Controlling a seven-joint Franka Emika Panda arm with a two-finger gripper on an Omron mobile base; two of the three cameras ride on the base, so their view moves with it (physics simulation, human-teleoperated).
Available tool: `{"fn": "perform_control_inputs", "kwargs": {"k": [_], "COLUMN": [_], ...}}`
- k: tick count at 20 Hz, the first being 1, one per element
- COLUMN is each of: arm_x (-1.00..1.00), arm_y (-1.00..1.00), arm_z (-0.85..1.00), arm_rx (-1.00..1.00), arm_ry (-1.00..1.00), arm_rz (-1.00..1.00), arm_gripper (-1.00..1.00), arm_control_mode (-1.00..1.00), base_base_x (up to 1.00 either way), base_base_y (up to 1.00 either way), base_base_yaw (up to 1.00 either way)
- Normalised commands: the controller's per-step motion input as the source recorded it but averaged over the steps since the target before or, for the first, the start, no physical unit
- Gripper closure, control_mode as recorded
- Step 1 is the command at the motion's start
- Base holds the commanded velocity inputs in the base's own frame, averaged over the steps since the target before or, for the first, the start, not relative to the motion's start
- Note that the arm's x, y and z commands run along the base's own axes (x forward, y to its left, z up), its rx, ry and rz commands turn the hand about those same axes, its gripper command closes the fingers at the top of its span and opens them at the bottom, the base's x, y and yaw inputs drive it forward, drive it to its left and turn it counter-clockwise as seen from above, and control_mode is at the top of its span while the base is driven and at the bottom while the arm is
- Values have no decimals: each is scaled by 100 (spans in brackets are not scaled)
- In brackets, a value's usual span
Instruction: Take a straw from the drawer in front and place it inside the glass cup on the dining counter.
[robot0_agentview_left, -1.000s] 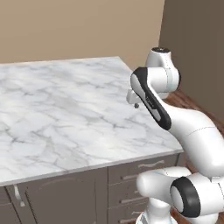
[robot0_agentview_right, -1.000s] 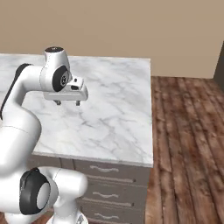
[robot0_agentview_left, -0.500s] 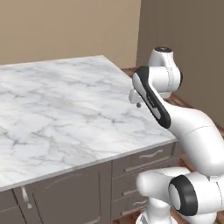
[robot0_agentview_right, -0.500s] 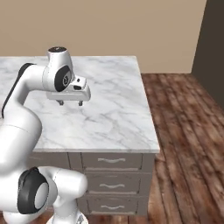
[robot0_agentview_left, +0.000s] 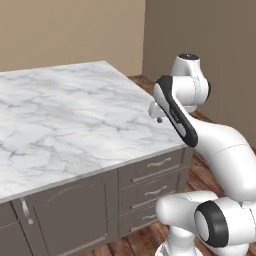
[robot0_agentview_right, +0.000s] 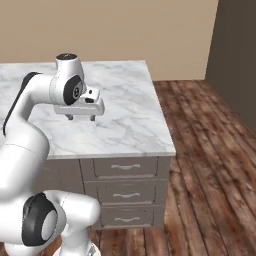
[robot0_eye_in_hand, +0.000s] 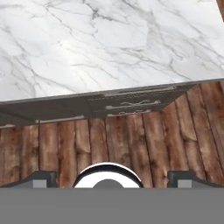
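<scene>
Right base view: three drawers (robot0_agentview_right: 127, 167) (shut), one gripper (robot0_agentview_right: 81, 118) agape

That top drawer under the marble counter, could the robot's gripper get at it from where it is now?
Probably yes. The gripper hangs open over the dining counter, near its edge, and the closed top drawer lies just below with nothing in front of it; the arm would have to come down.

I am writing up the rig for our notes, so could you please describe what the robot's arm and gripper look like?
The glossy white arm has rounded segments, black bands at the joints and a black strip along one link. Its white two-finger gripper ends in small dark tips. No cables show.
</scene>
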Motion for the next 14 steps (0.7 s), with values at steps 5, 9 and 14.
{"fn": "perform_control_inputs", "kwargs": {"k": [5, 9, 14], "arm_x": [0, 0, 0], "arm_y": [0, 0, 0], "arm_z": [0, 0, 0], "arm_rx": [0, 0, 0], "arm_ry": [0, 0, 0], "arm_rz": [0, 0, 0], "arm_gripper": [-100, -100, -100], "arm_control_mode": [100, 100, 100], "base_base_x": [-7, 0, 0], "base_base_y": [55, 55, 48], "base_base_yaw": [-34, -37, -36]}}
